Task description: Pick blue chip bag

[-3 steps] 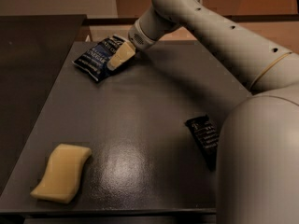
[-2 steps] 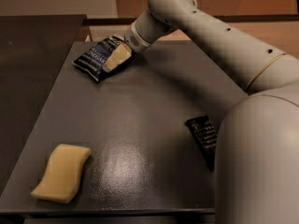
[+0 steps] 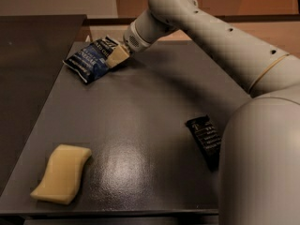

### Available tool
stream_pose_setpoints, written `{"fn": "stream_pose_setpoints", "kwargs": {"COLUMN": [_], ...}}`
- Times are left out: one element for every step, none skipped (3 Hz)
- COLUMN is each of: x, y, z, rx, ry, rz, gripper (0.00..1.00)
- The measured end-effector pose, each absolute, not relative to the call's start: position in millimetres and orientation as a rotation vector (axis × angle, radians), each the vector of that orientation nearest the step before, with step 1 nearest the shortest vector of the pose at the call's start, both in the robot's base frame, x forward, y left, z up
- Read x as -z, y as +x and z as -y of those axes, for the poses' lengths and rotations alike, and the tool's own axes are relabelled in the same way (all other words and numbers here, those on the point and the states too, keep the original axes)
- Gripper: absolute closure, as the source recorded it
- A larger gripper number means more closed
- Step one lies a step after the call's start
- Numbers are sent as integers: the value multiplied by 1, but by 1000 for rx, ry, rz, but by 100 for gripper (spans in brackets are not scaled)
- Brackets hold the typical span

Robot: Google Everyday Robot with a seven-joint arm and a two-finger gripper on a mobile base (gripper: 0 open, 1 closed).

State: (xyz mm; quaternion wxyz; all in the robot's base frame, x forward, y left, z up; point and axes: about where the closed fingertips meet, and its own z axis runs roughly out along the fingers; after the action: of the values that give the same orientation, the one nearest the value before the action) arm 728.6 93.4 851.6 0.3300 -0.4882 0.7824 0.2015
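Gripper (image 3: 117, 55) sits on the bag (image 3: 90, 62) at the far-left corner; grip cannot be told; lift apparently not yet done.

The blue chip bag (image 3: 90, 63) is crinkly, shiny foil; the smooth pale plastic hand (image 3: 117, 56) rests at it, upper left; the table (image 3: 140, 111) is faintly glossy.

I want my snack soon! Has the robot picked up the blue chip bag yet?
Not yet. Done: the gripper is at the blue chip bag, touching its right edge. In hand: getting a grip. Left: lifting; the bag seems to lie on the table.
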Motion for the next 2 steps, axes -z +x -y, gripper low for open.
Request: {"fn": "stream_pose_setpoints", "kwargs": {"x": [-855,-865], "y": [725,720], "z": [-90,-83], "rx": [-540,-559], "ry": [-1268,-1252], "rz": [-2043,-2021], "gripper": [61,84]}}
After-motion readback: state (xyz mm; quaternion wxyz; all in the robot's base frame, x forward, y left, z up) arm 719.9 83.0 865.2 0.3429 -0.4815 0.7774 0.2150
